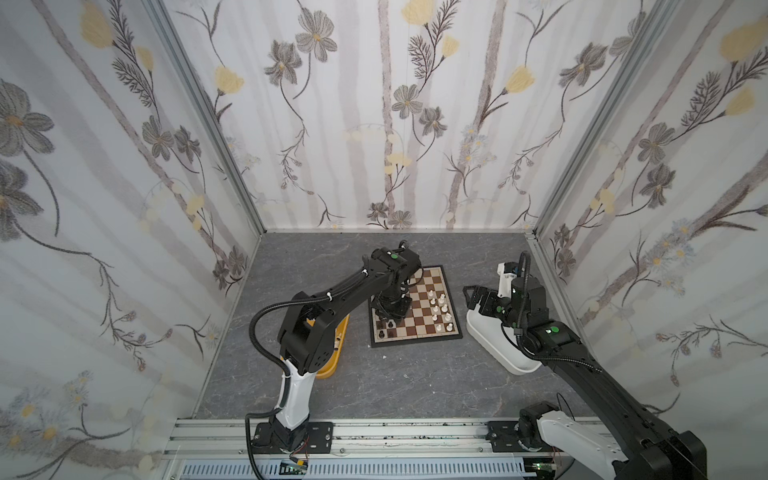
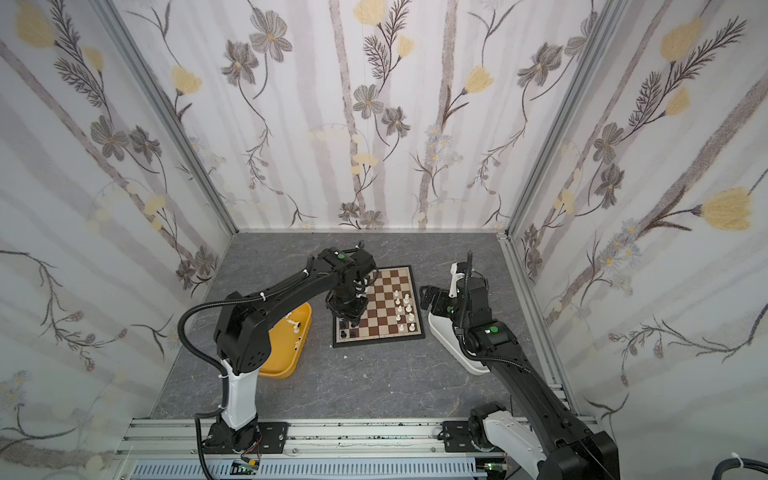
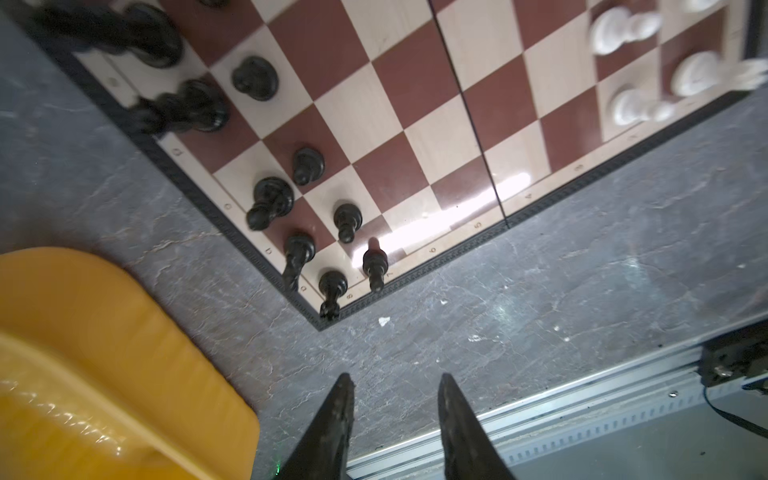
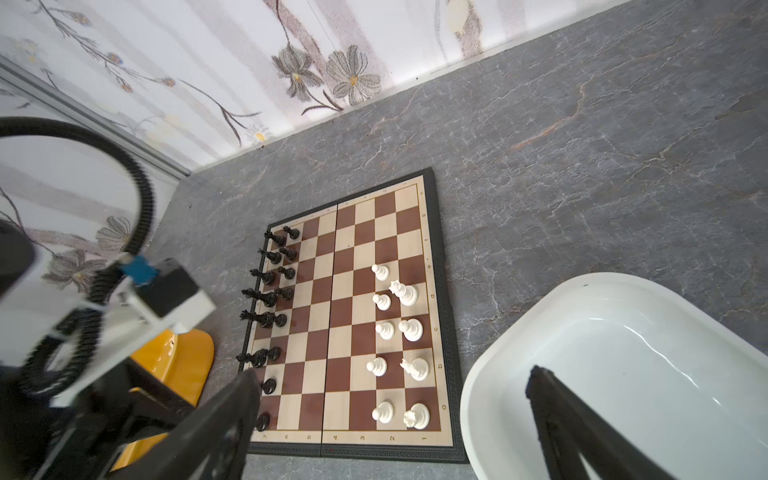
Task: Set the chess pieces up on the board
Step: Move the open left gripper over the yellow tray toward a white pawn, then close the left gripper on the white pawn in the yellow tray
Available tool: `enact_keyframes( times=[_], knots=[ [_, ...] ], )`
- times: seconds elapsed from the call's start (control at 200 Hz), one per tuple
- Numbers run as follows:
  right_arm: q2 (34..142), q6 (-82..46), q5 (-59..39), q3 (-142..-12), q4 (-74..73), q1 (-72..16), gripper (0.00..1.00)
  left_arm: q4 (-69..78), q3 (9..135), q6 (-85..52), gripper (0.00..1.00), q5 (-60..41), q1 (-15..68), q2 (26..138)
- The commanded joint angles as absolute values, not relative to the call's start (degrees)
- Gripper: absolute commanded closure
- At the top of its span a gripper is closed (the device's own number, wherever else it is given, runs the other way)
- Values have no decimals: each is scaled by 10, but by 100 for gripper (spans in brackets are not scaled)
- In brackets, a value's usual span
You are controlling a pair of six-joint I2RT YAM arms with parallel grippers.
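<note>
Squarely on the grey marbled tabletop [image 1: 395,382] lies the board [image 4: 320,286], a flat folding square of brown and cream fields with a pale lettered border and a thin black patterned rim. The chess pieces stand upright on it in two camps. The glossy black pieces [image 4: 266,297] fill two files along the side nearest the yellow tub [image 2: 282,361]. The white pieces [image 4: 411,329] stand in two shorter files along the opposite side, nearest the white tub [image 4: 498,353]. The fields between the camps are bare. A few more white pieces [image 2: 296,328] lie in the yellow tub.

The left gripper [image 3: 395,380] hangs above the black side of the board with its fingers parted and nothing between them. The right gripper [image 4: 392,370] hovers beside the board near the white tub, its fingers spread wide and holding nothing.

Both tubs sit on the tabletop, one on each side of the board and apart from it. Walls papered with grey and yellow flowers [image 1: 374,104] enclose the tabletop on three sides, and an aluminium rail [image 1: 395,436] carrying both arm bases runs along the front.
</note>
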State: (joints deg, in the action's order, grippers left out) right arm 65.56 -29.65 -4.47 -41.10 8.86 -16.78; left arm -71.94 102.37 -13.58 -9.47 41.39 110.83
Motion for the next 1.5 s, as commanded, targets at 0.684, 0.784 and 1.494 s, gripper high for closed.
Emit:
enact_keyframes(
  times=[0.684,0.784,1.494],
  knots=[
    [823,-287,-84,-588,27,-288,4,-473,617,-366,37,-170,100,888],
    [820,-292,-92,-578,20,-288,4,-489,632,-356,42,-138,100,918],
    [798,-292,-93,-544,23,-277,2,-481,664,-340,73,-97,113,1011]
  ],
)
